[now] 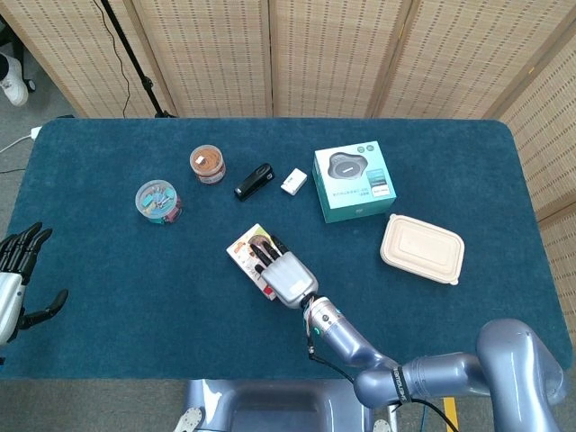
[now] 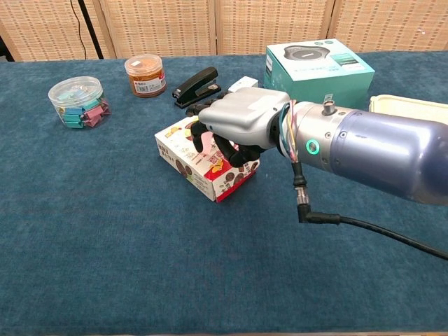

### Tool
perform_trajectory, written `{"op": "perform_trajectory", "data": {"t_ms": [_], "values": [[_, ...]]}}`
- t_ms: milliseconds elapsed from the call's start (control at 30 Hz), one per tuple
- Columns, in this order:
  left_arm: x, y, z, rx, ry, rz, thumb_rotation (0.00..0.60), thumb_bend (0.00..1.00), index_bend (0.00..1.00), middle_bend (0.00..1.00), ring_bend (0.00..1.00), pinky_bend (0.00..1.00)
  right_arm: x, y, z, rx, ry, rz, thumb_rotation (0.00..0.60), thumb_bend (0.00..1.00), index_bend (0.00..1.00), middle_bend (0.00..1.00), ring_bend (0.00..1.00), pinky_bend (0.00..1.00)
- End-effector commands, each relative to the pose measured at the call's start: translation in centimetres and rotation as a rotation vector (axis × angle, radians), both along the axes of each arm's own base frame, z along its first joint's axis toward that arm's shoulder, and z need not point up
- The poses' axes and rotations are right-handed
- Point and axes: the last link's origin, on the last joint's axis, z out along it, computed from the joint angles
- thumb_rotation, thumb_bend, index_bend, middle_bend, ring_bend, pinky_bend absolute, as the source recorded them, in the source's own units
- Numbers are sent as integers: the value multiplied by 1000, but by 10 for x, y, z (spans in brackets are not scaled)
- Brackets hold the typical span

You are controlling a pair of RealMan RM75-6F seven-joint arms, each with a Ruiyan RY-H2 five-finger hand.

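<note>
A white and red snack box (image 1: 243, 247) (image 2: 183, 155) lies flat on the blue table cloth, near the middle. My right hand (image 1: 283, 273) (image 2: 241, 126) sits on top of it. Its fingers curl over the box's top face and its thumb is over that face too, but it does not grip the box yet. The box still rests on the cloth. My left hand (image 1: 18, 270) hangs at the far left edge of the head view, fingers spread, holding nothing, well away from every object.
Behind the snack box are a black stapler (image 2: 197, 86), a small white box (image 1: 293, 182), a brown-filled jar (image 2: 145, 75) and a clear tub of coloured clips (image 2: 77, 100). A teal carton (image 1: 354, 180) and a beige lidded container (image 1: 422, 248) stand to the right.
</note>
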Motion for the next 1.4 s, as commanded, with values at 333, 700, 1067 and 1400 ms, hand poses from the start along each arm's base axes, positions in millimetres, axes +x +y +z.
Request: {"op": "perform_trajectory", "data": {"t_ms": [333, 700, 1067, 1400], "values": [[-1, -1, 2, 0, -12, -3, 600, 299, 0, 0, 0, 0, -2, -1, -3, -17, 15, 15, 600, 1000, 293, 0, 0, 0], [-1, -2, 3, -5, -18, -9, 600, 299, 0, 0, 0, 0, -4, 1, -8, -42, 45, 45, 600, 1000, 307, 0, 0, 0], [-1, -2, 3, -11, -20, -10, 600, 299, 0, 0, 0, 0, 0, 0, -11, -59, 59, 51, 600, 1000, 313, 0, 0, 0], [-1, -3, 4, -13, -27, -14, 600, 298, 0, 0, 0, 0, -6, -5, -2, -108, 96, 65, 600, 1000, 340, 0, 0, 0]]}}
